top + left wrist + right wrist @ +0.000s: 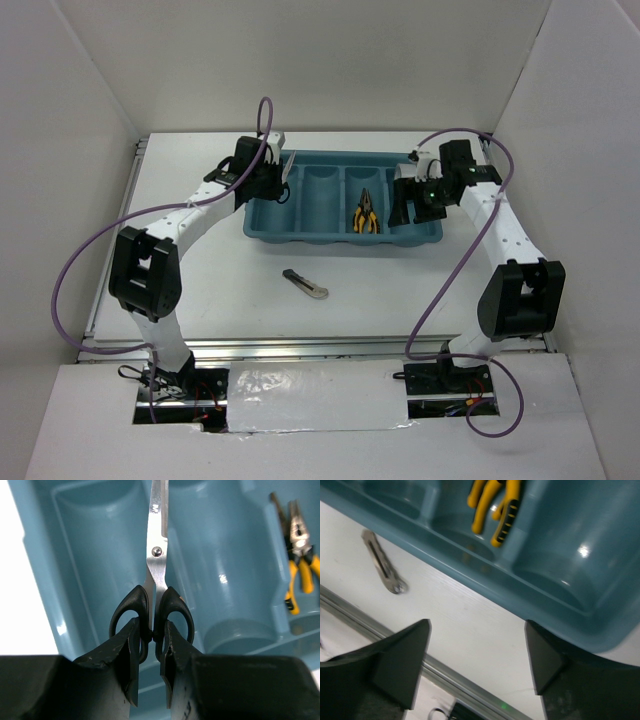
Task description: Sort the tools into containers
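Note:
The teal tray point(262, 226) with four long compartments lies at the table's middle back. My left gripper point(282, 178) is shut on the black handles of the scissors point(157, 565) and holds them above the tray's two left compartments point(90, 555), blades pointing away from it. The jaws point(151, 630) press the handle loops together. Two yellow-and-black pliers point(365, 218) lie in the third compartment and also show in the left wrist view point(300, 565). My right gripper point(410, 205) is open and empty over the tray's right front rim point(545, 595). The grey utility knife point(305, 285) lies on the table in front of the tray. The tape roll is partly in view behind my right gripper.
White walls close in the table on the left, back and right. A metal rail point(300, 345) runs along the near edge. Purple cables point(80, 270) loop beside both arms. In the right wrist view the knife point(382, 565) lies left of the open fingers.

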`<move>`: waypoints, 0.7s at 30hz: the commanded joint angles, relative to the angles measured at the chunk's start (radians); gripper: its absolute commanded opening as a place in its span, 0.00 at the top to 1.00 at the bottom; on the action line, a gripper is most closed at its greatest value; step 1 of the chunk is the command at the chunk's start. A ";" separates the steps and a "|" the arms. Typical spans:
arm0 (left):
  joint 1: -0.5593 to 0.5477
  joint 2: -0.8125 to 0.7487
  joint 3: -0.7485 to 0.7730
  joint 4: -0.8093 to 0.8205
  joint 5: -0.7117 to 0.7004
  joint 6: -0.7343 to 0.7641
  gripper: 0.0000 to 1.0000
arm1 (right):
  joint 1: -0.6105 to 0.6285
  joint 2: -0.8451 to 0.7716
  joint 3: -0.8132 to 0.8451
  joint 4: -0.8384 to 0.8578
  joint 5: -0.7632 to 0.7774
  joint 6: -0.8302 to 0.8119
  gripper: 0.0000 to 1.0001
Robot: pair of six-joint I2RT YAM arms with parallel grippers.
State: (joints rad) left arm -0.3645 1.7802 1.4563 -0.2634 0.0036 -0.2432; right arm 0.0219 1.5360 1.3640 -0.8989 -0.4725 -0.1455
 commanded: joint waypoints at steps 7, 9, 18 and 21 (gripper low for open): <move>0.050 0.061 0.062 -0.033 0.031 -0.091 0.28 | 0.220 0.124 0.199 -0.075 0.100 -0.043 0.04; 0.064 0.010 0.036 0.006 0.114 -0.090 0.25 | 0.279 0.144 0.208 -0.069 0.124 -0.040 0.08; 0.200 -0.351 -0.004 0.102 0.205 -0.124 0.21 | 0.611 0.188 0.149 -0.008 0.274 -0.017 0.17; 0.284 -0.442 -0.030 0.063 0.193 -0.087 0.18 | 0.711 0.222 0.101 0.032 0.314 0.007 0.17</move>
State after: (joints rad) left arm -0.1417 1.4258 1.4284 -0.2192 0.1776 -0.3439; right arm 0.6533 1.7206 1.5059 -0.9073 -0.2310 -0.1677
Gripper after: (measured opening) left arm 0.809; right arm 0.829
